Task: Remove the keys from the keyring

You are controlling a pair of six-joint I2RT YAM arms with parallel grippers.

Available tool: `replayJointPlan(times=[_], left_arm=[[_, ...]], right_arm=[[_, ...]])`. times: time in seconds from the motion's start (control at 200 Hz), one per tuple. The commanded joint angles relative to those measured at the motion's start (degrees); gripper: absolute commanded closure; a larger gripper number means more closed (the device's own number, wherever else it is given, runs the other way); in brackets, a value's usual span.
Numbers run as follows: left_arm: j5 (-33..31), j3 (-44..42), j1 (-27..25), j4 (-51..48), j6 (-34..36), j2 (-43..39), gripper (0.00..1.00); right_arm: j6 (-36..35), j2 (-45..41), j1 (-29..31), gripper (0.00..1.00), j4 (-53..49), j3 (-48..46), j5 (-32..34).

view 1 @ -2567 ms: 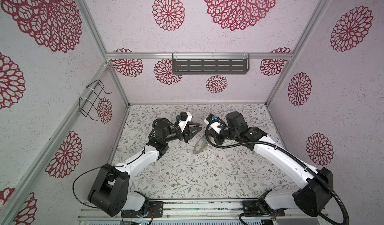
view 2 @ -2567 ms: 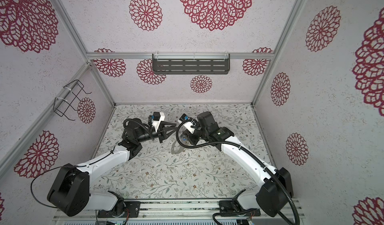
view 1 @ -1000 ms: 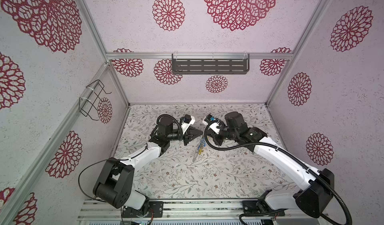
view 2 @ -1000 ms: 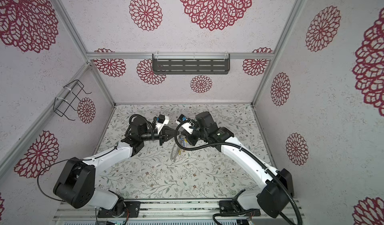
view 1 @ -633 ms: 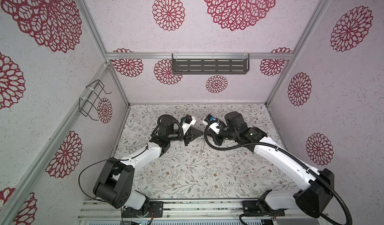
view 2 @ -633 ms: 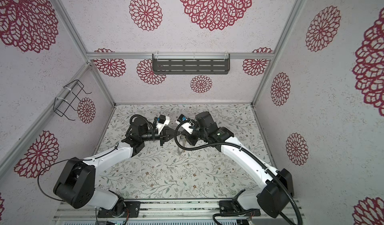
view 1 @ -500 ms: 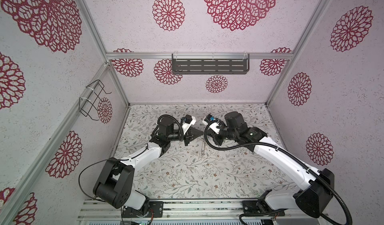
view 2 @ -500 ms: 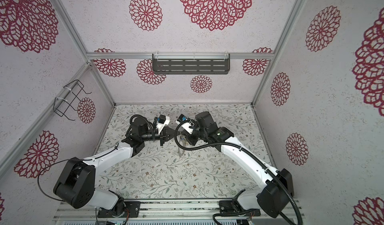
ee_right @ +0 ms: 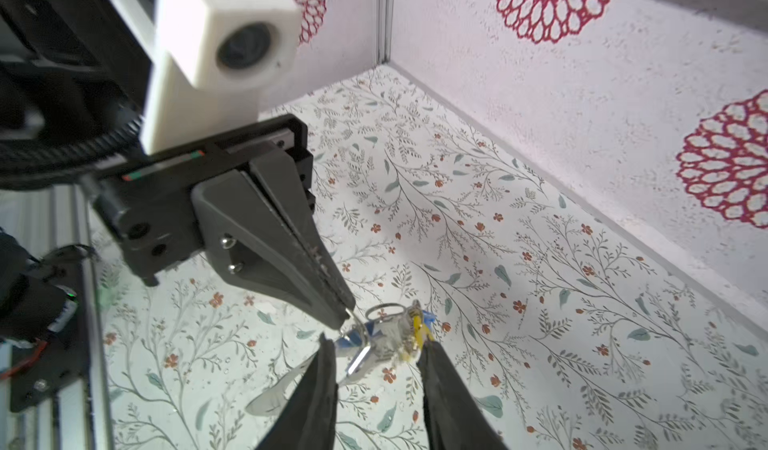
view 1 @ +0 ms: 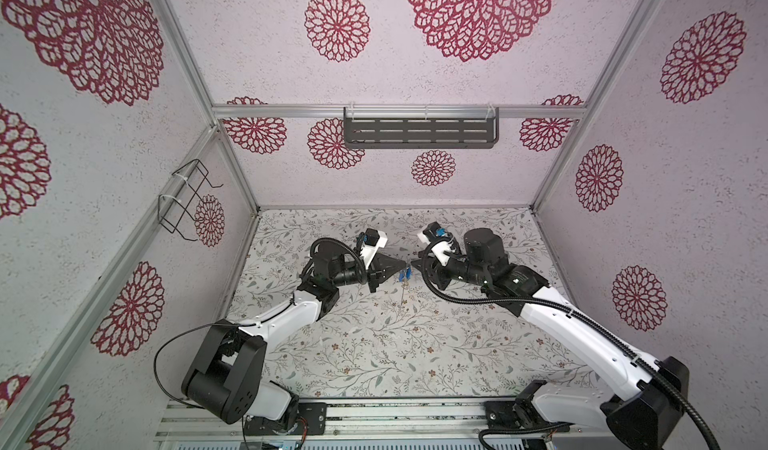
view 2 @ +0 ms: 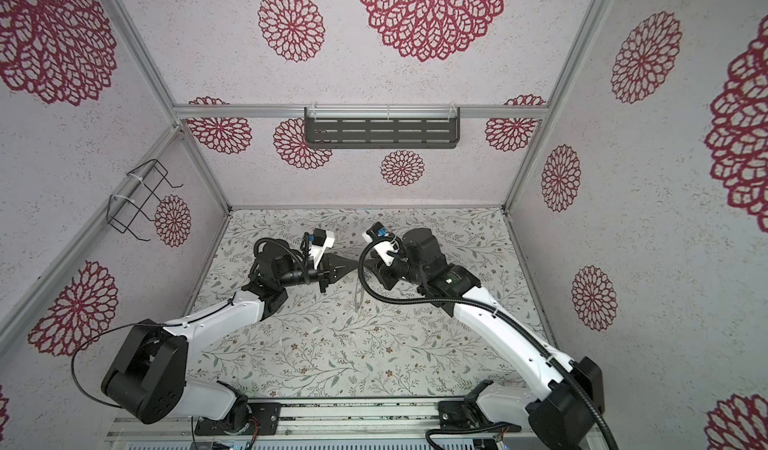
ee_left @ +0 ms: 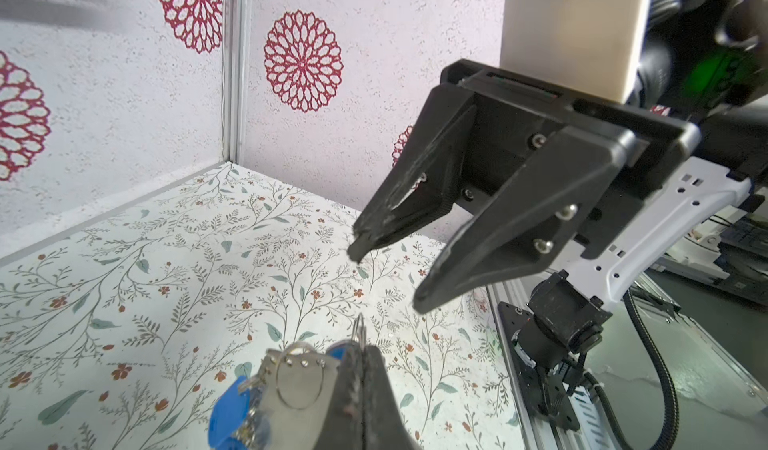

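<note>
**Two grippers face off over a bunch of keys**

Above the floral table [view 1: 374, 344], the left gripper [ee_right: 347, 317] is pinched tight on the keyring [view 2: 358, 298], a thin hoop hanging edge-on below its tips. The keys [ee_right: 390, 337], blue and yellow tags, bunch in mid-air just beside those tips. The right gripper [ee_left: 386, 279] stands with jaws apart, both fingers off to one side of the bunch.

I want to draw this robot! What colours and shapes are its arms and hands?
The left arm and right arm are white curved shells with chunky black joints and bases. The left hand and right hand are black, each with two pointed wedge fingers and silver screws. A white boxy camera sits on each wrist. A black ribbed hose runs along the right arm.
</note>
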Motion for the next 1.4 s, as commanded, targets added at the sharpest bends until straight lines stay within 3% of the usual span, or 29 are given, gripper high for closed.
replayJointPlan(times=[0.0, 0.215, 0.485, 0.701, 0.916, 1.396], left_arm=[[1.22, 1.82, 0.47, 4.81, -6.09, -1.16, 1.0], [2.38, 3.02, 0.88, 5.51, -9.91, -0.06, 1.0], [2.67, 3.2, 0.88, 7.02, -11.85, 0.42, 1.0], [2.97, 3.3, 0.9, 7.68, -12.49, 0.89, 1.0], [3.2, 3.2, 0.97, 7.99, -12.27, 0.4, 1.0], [3.87, 3.54, 0.97, 8.51, -13.26, 0.74, 1.0]], right_arm=[[11.07, -2.76, -4.86, 0.62, 10.67, -2.73, -10.47], [18.74, -0.89, -7.32, 0.72, 18.54, -6.52, -22.31], [21.59, 1.79, -7.14, 0.81, 22.06, -6.97, -26.49], [20.22, 3.29, -7.12, 0.83, 20.71, -5.5, -26.54], [17.52, 3.2, -7.12, 0.74, 17.7, -3.92, -24.96], [12.36, 1.76, -7.21, 0.75, 12.66, -2.01, -20.82]])
